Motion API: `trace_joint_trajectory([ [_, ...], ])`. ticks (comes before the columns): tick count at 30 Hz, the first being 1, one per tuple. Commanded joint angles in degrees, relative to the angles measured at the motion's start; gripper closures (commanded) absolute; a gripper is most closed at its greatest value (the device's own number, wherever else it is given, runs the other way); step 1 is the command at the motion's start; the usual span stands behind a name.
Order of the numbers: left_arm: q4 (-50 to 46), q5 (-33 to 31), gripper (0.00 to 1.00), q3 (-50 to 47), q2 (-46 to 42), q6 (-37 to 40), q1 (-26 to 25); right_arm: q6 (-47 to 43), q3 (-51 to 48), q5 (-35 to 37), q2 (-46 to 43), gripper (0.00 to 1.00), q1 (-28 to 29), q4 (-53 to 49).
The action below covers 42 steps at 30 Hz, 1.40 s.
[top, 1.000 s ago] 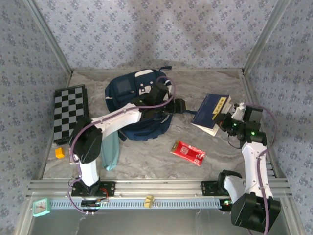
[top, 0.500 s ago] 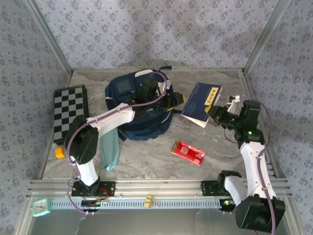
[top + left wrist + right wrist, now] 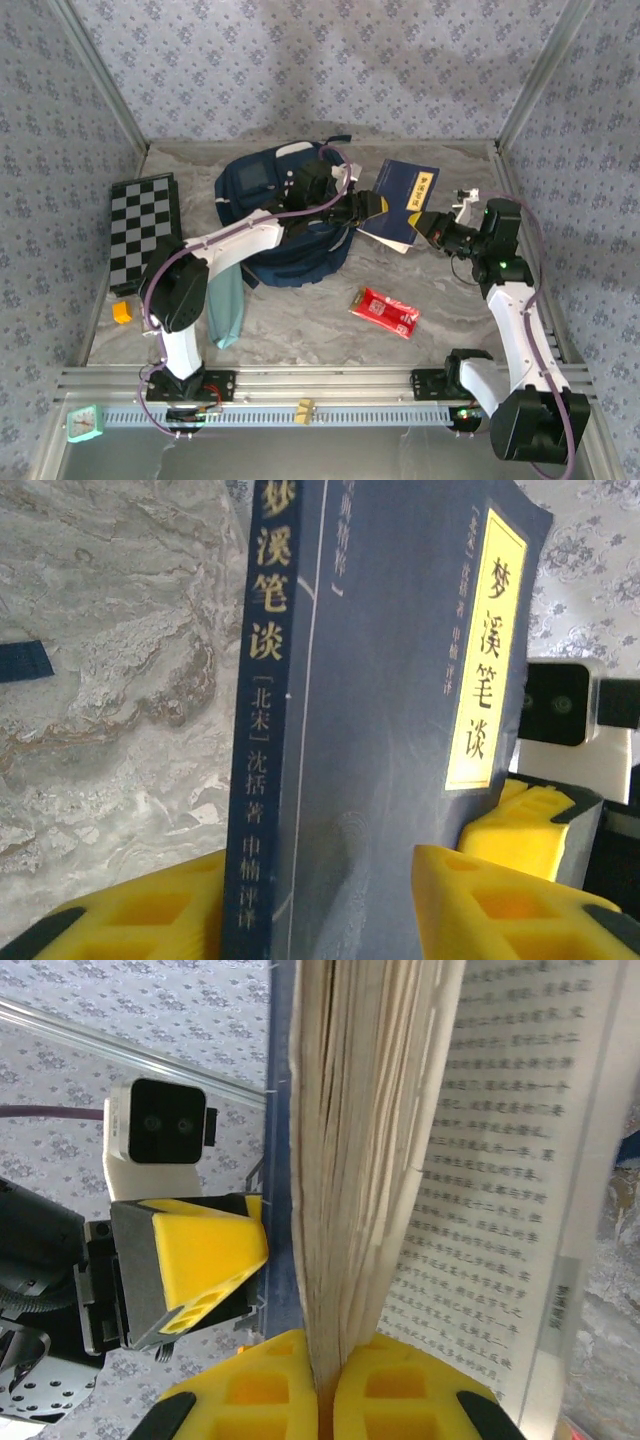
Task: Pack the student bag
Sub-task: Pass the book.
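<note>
My right hand [image 3: 325, 1385] pinches the cream page edges of the navy blue paperback book [image 3: 405, 190] with a yellow title label, one printed page splayed beside them. My left hand [image 3: 320, 900] straddles its lettered spine, blocky yellow fingers [image 3: 500, 900] either side; I cannot tell whether they press it. From above, the navy blue fabric student bag [image 3: 262, 190] lies just left of the book on the grey veined counter [image 3: 300, 320].
</note>
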Motion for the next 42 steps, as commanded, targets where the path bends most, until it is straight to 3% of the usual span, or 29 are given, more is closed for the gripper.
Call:
trace_joint_trajectory([
  [1, 2.66, 1.67, 0.62, 2.46, 0.78, -0.26, -1.04, -2.03, 0.61, -1.65, 0.73, 1.00, 0.21, 2.47],
  [10, 3.13, 0.84, 0.96, 3.01, 1.20, -0.99, -1.09, -6.21, 1.80, -0.51, 1.24, 1.00, -0.70, -2.28],
  [16, 5.41, 0.50, 1.00, 2.43, 0.83, -2.83, -0.43, -9.57, 1.52, 0.36, 0.00, 0.63, -2.61, -7.67],
  [20, 9.37, 0.62, 1.00, 1.04, -0.11, -4.72, -0.03, -9.55, 0.06, 1.21, -1.03, 0.31, -4.85, -11.04],
  [25, 10.31, -0.57, 1.00, 1.27, -1.03, -5.76, -0.41, -9.19, -1.48, 3.19, -0.05, 0.13, -5.31, -12.72],
  [28, 14.65, -0.44, 1.00, 1.03, -0.11, -9.07, -0.31, -4.61, -2.24, -0.89, 1.36, 0.11, -4.88, -8.07],
  [33, 13.82, -1.03, 1.00, 0.79, 0.30, -9.08, -0.27, 4.17, -2.71, -6.76, 0.58, 0.10, -3.91, 3.15],
  [42, 13.24, -1.78, 1.00, -0.16, -0.04, -9.19, 0.21, 9.86, -4.22, -5.04, -1.52, 0.11, -2.82, 12.13],
])
